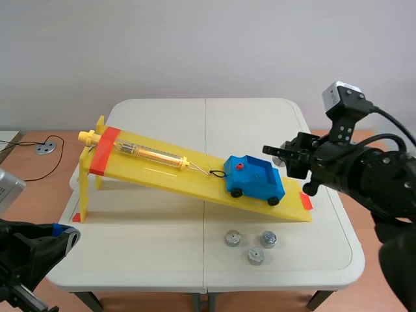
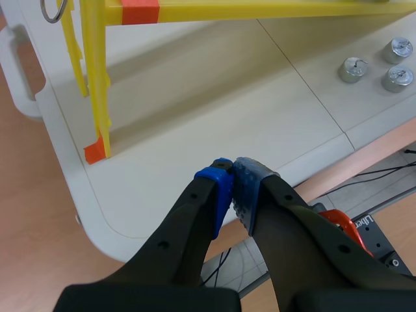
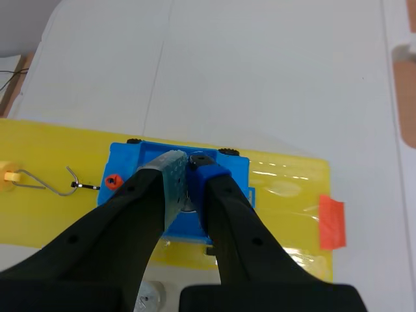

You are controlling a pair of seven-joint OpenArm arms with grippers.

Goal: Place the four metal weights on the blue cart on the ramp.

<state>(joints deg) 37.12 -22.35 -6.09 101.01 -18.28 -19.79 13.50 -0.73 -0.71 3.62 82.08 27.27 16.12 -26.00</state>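
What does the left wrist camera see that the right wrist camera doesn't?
Only the left wrist view: the ramp legs, three metal weights together, and the shut left gripper. Only the right wrist view: the blue cart, a wire hook, and the right gripper over the cart, seemingly pinching a fourth weight. Both: the yellow ramp and white table.

White table (image 1: 143, 250) bearing a yellow ramp (image 1: 195, 179) and three metal weights (image 1: 255, 256) just beside it
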